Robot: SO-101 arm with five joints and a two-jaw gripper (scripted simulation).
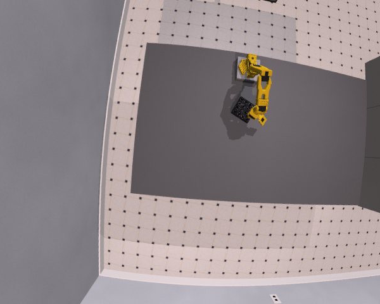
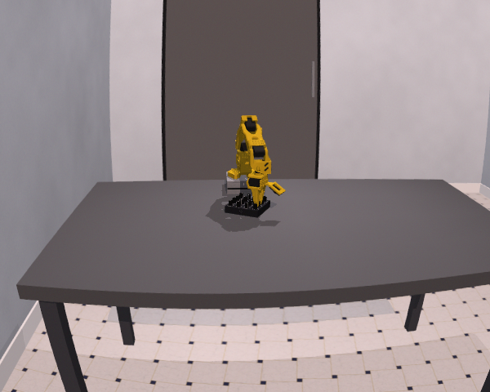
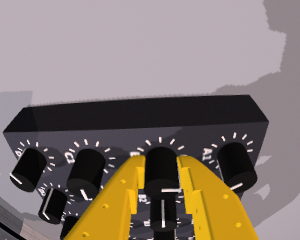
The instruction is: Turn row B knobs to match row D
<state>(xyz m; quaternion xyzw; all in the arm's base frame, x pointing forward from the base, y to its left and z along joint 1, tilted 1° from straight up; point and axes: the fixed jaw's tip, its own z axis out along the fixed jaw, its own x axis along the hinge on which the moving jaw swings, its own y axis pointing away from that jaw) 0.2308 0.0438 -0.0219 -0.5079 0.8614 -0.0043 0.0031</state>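
one knob [image 3: 161, 168], clamped between gripper [image 3: 161, 180] fingers

Your small yellow five-joint arm [image 1: 263, 88] folds over, reaching toward six o'clock in the top view, its yellow two-fingered gripper [image 3: 162, 180] pointing down, clamped on a black cylindrical knob [image 3: 161, 168].

A plain indoor room, like a bare home or office space, with grey walls [image 2: 46, 105] and a tall dark door [image 2: 241, 63] with a slim vertical handle [image 2: 313, 78] set in a lighter wall. The floor [image 2: 237, 358] is pale square tile with small dark diamond insets, edged by a white baseboard [image 1: 216, 279]. A large dark table [image 2: 152, 261] on dark legs stands mid-room.
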